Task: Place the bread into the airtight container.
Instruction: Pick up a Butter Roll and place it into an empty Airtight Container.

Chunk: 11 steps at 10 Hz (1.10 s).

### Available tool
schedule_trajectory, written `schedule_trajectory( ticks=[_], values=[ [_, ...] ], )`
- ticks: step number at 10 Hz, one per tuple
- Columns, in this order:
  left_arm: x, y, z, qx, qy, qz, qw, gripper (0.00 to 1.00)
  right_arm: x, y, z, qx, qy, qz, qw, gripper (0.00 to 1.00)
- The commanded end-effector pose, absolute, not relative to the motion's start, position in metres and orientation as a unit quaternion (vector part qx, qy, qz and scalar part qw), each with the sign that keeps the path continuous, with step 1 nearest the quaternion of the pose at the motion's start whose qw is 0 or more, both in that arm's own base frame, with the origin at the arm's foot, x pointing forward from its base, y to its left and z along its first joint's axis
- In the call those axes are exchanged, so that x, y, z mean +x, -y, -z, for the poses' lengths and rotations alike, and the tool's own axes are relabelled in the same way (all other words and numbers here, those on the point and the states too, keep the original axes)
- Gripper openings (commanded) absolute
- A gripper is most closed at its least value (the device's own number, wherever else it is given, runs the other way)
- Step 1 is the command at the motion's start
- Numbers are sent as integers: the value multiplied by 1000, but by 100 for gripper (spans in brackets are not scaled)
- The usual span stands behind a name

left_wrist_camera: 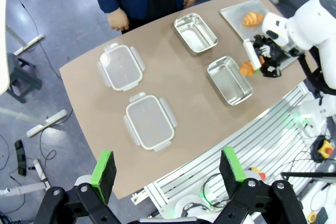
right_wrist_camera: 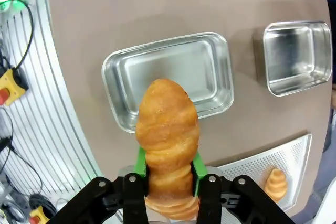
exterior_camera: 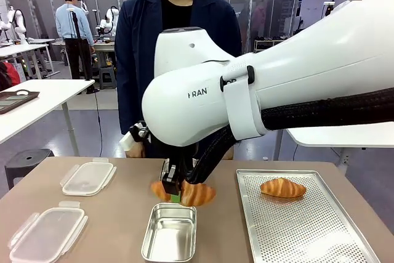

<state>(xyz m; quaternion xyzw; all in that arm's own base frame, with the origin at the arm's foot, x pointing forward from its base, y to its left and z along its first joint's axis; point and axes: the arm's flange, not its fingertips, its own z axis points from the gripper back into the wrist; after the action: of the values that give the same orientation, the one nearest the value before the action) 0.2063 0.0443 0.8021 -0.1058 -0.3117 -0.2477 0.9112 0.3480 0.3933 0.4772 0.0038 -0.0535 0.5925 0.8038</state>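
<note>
The bread [right_wrist_camera: 168, 135], a golden croissant, is hanging in the air, pinched around its middle between the green pads of the right end effector [right_wrist_camera: 168, 170], which is closing narrowly around it while the rest of the pastry is sticking out past the fingertips. Directly beneath that end effector an open steel container [right_wrist_camera: 176, 69] is sitting on the brown surface [right_wrist_camera: 157, 3], and the bread is hovering over its rim, not touching the metal. A second steel container [right_wrist_camera: 296, 56] is lying farther off beyond the first. To the other side of the end effector a perforated metal tray [exterior_camera: 308, 232] is carrying another croissant [exterior_camera: 282, 187]. Two clear lids [left_wrist_camera: 121, 66] are resting well apart from the held bread. The left end effector [left_wrist_camera: 168, 167] is hanging high above the surface with its fingers spread wide and nothing between them. A person [exterior_camera: 178, 35] is standing at the far edge.
</note>
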Motion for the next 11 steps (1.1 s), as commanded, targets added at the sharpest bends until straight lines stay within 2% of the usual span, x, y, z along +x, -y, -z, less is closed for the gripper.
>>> schedule_trajectory(
  ticks=[1, 2, 4, 6, 9, 11],
  values=[
    [206, -43, -805, -108, 308, 253, 911, 100, 358, -386, -466, 15, 82, -500, 862, 36],
    [206, -43, -805, -108, 308, 253, 911, 100, 360, -379, -466, 11, 96, -438, 894, 36],
    [206, -43, -805, -108, 308, 253, 911, 100, 359, -384, -466, 70, 97, -324, 938, 36],
    [206, -43, -805, -108, 308, 253, 911, 100, 354, -397, -454, 51, 87, -218, 971, 36],
    [206, -43, -805, -108, 308, 253, 911, 100, 354, -403, -435, 88, 76, -62, 991, 36],
    [206, -43, -805, -108, 308, 253, 911, 100, 349, -407, -413, 101, 76, -14, 992, 36]
  ],
)
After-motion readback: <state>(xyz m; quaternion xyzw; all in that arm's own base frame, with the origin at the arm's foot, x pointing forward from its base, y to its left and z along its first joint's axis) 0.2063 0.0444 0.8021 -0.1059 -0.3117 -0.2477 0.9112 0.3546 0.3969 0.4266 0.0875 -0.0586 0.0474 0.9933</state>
